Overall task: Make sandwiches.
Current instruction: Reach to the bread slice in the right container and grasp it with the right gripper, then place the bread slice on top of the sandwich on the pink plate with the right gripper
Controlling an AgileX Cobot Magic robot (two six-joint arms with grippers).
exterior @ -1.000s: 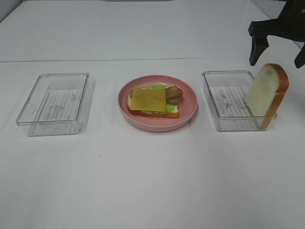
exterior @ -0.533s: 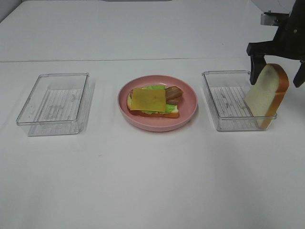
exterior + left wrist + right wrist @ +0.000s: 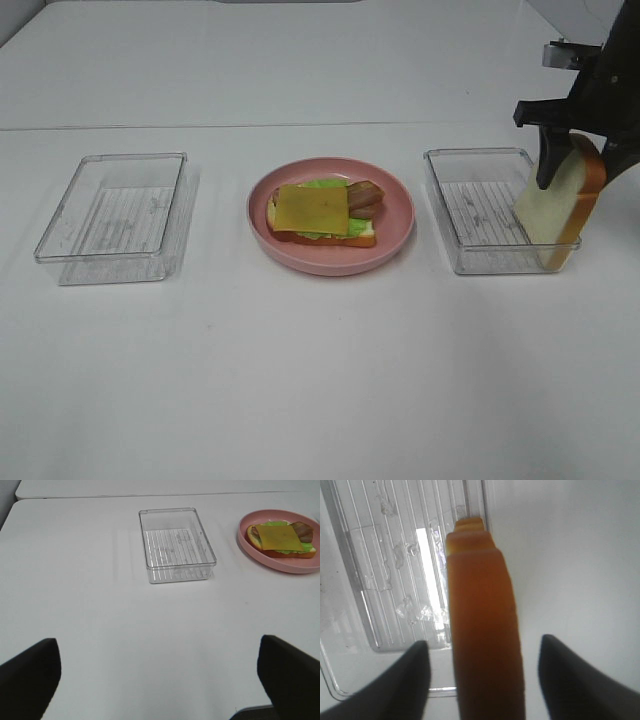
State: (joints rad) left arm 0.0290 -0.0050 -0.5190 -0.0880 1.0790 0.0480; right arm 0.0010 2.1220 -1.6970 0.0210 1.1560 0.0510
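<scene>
From the exterior high camera, the right gripper (image 3: 578, 160) straddles the top of the bread slice (image 3: 556, 205), which leans upright in the right tray (image 3: 470, 205). Another tray (image 3: 115, 215) sits at the left. The open-faced sandwich (image 3: 320, 212) lies on the pink plate (image 3: 395, 215).

In the left wrist view, the left gripper (image 3: 160, 677) is spread wide above the bare table (image 3: 100, 630).

In the right wrist view, the slice's crust stands between the fingers (image 3: 402, 680); whether they touch it cannot be told.

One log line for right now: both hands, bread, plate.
right hand: astride bread slice leaning in right tray, grip unconfirmed | left hand: open, empty | plate: open stack, cheese on top

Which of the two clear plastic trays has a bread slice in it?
The clear plastic tray on the right: a white bread slice leans upright at its far-right end. The left clear tray holds nothing.
</scene>
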